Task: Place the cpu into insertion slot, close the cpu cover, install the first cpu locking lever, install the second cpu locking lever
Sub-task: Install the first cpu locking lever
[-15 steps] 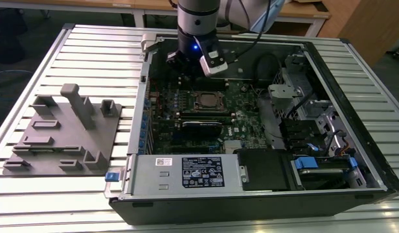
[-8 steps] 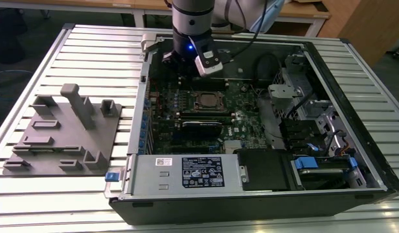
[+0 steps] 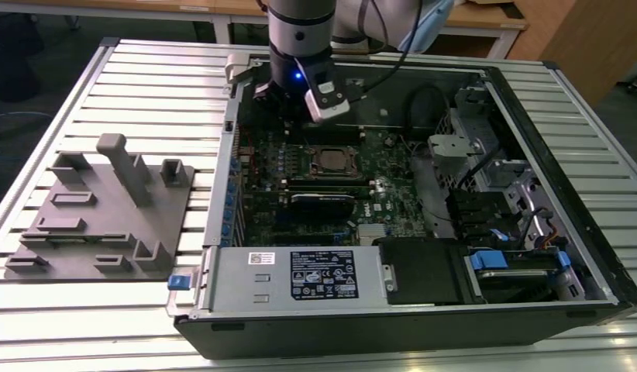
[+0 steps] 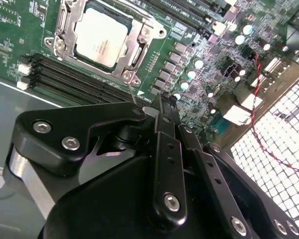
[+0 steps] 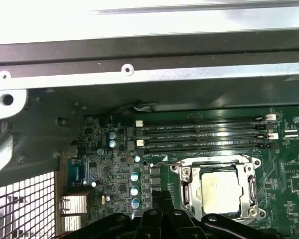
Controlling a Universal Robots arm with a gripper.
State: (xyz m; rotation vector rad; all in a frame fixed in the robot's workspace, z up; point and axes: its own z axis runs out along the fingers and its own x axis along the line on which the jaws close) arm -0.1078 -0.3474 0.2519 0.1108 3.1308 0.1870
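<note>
We see the cpu (image 4: 100, 37) lying flat in the insertion slot (image 5: 183, 172). Its dull silver top shows through the cut-out of the cpu cover (image 4: 139, 42), which seems to us to lie down around it. Whether the thin locking levers beside the slot are latched we cannot tell.

The tool (image 4: 162, 105) hangs above the green circuit board (image 3: 386, 167) inside the open computer case (image 3: 525, 147). It is near the slot but apart from it, its fingers pressed together and pinching nothing that we can make out. The case lies on the ribbed metal desk (image 3: 142, 70), with a grey fixture block (image 3: 101, 225) at the exterior view's left.

We judge the chip light, stiff and fragile (its underside contacts most of all). It is best taken by its opposite edges and never pressed on its top. The cover looks like thin, springy sheet metal, probably hinged at one side. We would push on its frame edge, not across the opening.
</note>
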